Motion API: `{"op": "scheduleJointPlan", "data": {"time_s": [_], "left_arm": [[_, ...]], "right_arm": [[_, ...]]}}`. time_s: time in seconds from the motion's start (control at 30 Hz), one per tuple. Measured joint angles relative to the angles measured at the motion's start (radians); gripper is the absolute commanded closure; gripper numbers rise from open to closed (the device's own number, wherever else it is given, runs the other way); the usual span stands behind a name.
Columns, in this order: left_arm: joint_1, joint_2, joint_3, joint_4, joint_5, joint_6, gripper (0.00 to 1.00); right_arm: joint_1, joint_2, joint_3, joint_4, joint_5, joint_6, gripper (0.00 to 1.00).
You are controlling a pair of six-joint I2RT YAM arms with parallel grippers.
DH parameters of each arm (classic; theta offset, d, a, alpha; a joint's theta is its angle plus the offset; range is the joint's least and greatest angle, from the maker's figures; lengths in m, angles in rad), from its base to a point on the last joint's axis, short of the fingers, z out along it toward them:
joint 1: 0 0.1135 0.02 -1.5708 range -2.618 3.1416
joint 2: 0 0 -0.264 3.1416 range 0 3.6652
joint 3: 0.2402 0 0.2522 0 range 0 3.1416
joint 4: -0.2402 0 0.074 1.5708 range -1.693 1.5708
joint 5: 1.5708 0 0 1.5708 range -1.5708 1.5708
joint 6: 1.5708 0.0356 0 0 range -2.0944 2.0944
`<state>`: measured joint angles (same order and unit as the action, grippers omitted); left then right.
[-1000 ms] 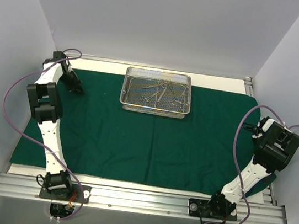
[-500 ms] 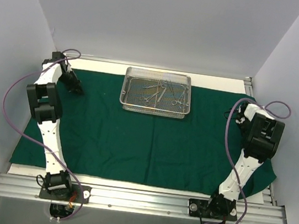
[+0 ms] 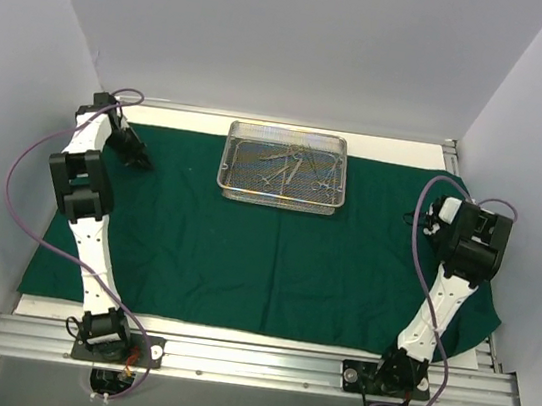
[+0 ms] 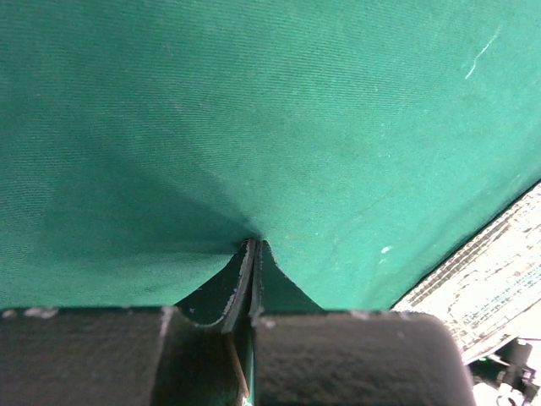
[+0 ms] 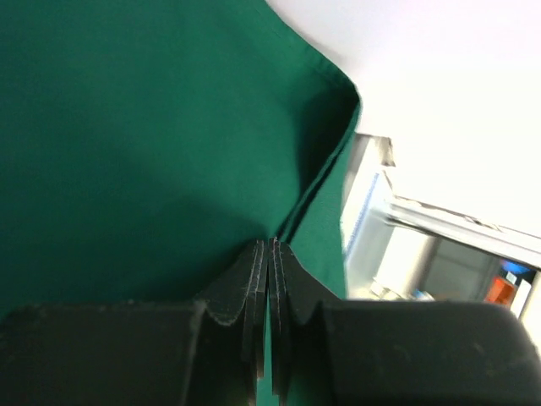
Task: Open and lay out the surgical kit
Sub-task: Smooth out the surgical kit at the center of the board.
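Two pinches, one on each side

Both arms are busy with the dark green cloth wrap (image 3: 264, 253). It lies open and spread wide over the table. The left gripper (image 4: 254, 245) is squeezed tight near the far left corner, and the cloth bunches up into its tips, so it holds a small pinch of cloth. The right gripper (image 5: 269, 244) is squeezed tight too, with a fold of the cloth's right edge running into its tips. That edge looks curled over and not flat.

The rectangular silver wire-mesh tray (image 3: 229, 157) sits on the cloth at the far middle, well apart from both grippers. The small slim steel instruments (image 3: 291, 166) lie inside it in a loose heap. None of them is out on the cloth.

I think the step in hand is pulling the cloth smooth and flat. The opening part looks nearly done, and the laying out has not begun.

Next, I think each gripper must let go of the cloth. Then one must reach to the tray and pick up one thin tool. That calls for a careful, narrow pinch, because the tools are thin and lie across each other.
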<state>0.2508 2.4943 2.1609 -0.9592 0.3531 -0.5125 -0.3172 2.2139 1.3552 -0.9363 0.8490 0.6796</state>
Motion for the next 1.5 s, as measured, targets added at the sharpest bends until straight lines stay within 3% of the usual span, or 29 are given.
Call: {"op": "scheduleJointPlan", "data": {"time_s": [0.37, 0.57, 0.9, 1.03, 1.2, 1.37, 1.5], "left_arm": [[0.002, 0.053, 0.086, -0.031, 0.018, -0.047, 0.98], [0.002, 0.056, 0.092, -0.035, 0.018, -0.057, 0.98], [0.002, 0.056, 0.092, -0.035, 0.018, -0.060, 0.98], [0.002, 0.056, 0.091, -0.034, 0.019, -0.060, 0.98], [0.002, 0.056, 0.090, -0.034, 0.023, -0.059, 0.98], [0.002, 0.053, 0.085, -0.027, 0.029, -0.050, 0.98], [0.000, 0.043, 0.070, -0.014, 0.031, -0.034, 0.98]], "right_arm": [[-0.182, -0.012, -0.179, -0.083, -0.001, 0.074, 1.00], [-0.212, -0.060, -0.152, -0.129, -0.002, 0.141, 1.00], [-0.316, -0.317, -0.101, -0.186, -0.042, 0.195, 1.00], [-0.377, -0.352, -0.095, -0.186, -0.046, 0.120, 1.00], [-0.231, -0.354, 0.011, -0.067, -0.057, -0.039, 1.00], [-0.098, -0.347, 0.091, 0.058, -0.199, -0.176, 1.00], [-0.026, -0.221, 0.277, 0.087, -0.270, -0.225, 1.00]]}}
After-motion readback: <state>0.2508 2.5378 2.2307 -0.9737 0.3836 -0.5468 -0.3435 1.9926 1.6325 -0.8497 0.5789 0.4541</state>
